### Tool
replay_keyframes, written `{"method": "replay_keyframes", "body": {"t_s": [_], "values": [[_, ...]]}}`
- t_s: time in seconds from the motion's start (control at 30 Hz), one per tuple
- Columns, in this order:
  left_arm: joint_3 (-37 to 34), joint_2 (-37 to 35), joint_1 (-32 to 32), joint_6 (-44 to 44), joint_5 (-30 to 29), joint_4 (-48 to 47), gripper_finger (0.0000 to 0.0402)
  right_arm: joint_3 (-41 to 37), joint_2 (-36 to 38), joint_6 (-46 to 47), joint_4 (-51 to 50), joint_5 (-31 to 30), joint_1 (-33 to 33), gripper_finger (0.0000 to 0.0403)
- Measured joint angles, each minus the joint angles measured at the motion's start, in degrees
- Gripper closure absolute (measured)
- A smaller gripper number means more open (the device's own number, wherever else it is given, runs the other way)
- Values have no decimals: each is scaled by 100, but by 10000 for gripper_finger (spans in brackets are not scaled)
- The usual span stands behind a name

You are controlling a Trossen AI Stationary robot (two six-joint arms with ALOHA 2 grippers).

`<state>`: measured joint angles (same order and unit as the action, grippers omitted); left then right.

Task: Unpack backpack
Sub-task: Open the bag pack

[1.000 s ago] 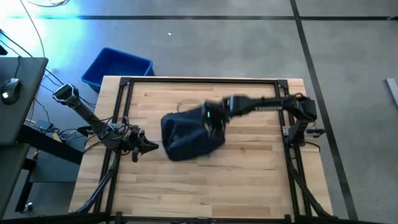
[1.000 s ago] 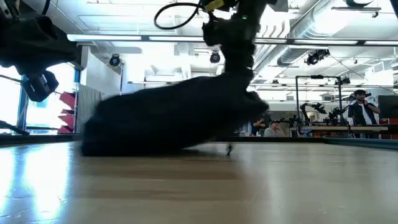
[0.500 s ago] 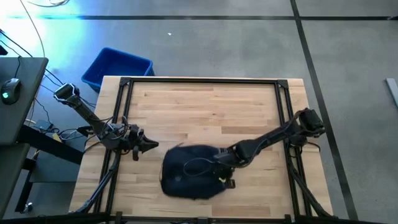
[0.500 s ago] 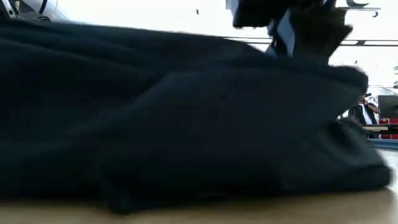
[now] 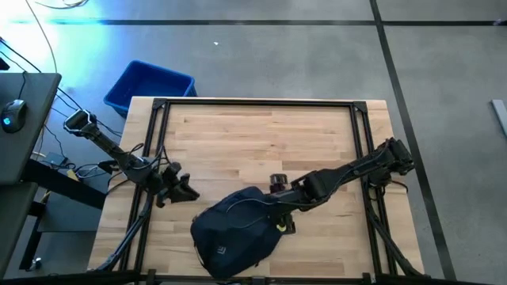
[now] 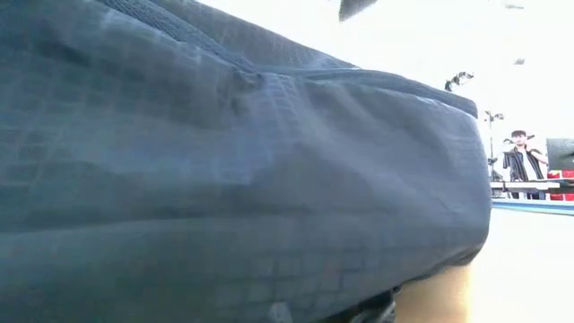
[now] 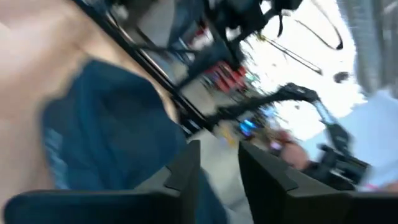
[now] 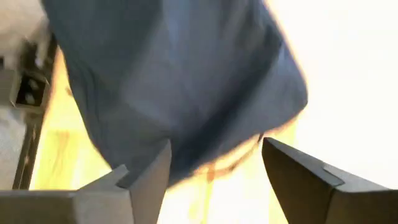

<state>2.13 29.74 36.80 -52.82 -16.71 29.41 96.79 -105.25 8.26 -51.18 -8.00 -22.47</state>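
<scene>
The dark navy backpack (image 5: 234, 233) lies flat on the wooden table near its front edge, with its pale square logo (image 5: 221, 252) facing up. It fills the low view (image 6: 224, 179). My right gripper (image 5: 274, 212) is open over the backpack's far right end, and in the right wrist view (image 8: 214, 168) the fabric shows between and beyond its fingers. My left gripper (image 5: 184, 190) hovers left of the backpack, clear of it. Its fingers (image 7: 214, 168) stand a little apart with nothing between them. My right gripper comes slanting down from the table's far right onto the backpack's far right end (image 8: 186, 124), with a finger on each side of the fabric. Whether the fingers touch it, I cannot tell.
A blue plastic bin (image 5: 150, 85) stands on the floor off the table's far left corner. A black frame rail (image 5: 253, 103) runs along the table's edges. Bare wood (image 5: 261, 142) covers the far half. A person (image 6: 520, 161) stands far back in the room.
My right gripper has swung from the table's middle toward the near edge, taking the backpack along. The backpack has slid to the front edge and now blocks the low view.
</scene>
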Motion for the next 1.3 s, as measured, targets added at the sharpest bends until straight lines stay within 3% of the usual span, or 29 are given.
{"method": "replay_keyframes", "body": {"t_s": [0.13,0.27,0.43,0.5,0.77,0.9,1.13,1.3], "values": [[181,0,73,-242,314,-392,274,-13,-95,-1238,1278,459,323,155],[283,1,157,-261,324,-1000,269,-13,-474,-1658,2264,1715,974,161],[287,3,317,-510,354,-1659,268,-14,-1226,-1889,2576,3179,1671,161],[287,2,361,-644,356,-1829,268,-17,-1525,-1968,2575,3465,1825,161],[287,0,387,-580,258,-1953,268,-11,-2282,-1894,2918,3516,2106,164],[287,0,387,-452,190,-1973,268,7,-2384,-1924,2894,3327,2110,195],[289,0,387,-529,-196,-2335,268,10,-2346,-1892,2587,2237,1997,379],[289,0,382,-981,-236,-2580,269,-24,-2091,-1881,1702,402,1777,400]]}}
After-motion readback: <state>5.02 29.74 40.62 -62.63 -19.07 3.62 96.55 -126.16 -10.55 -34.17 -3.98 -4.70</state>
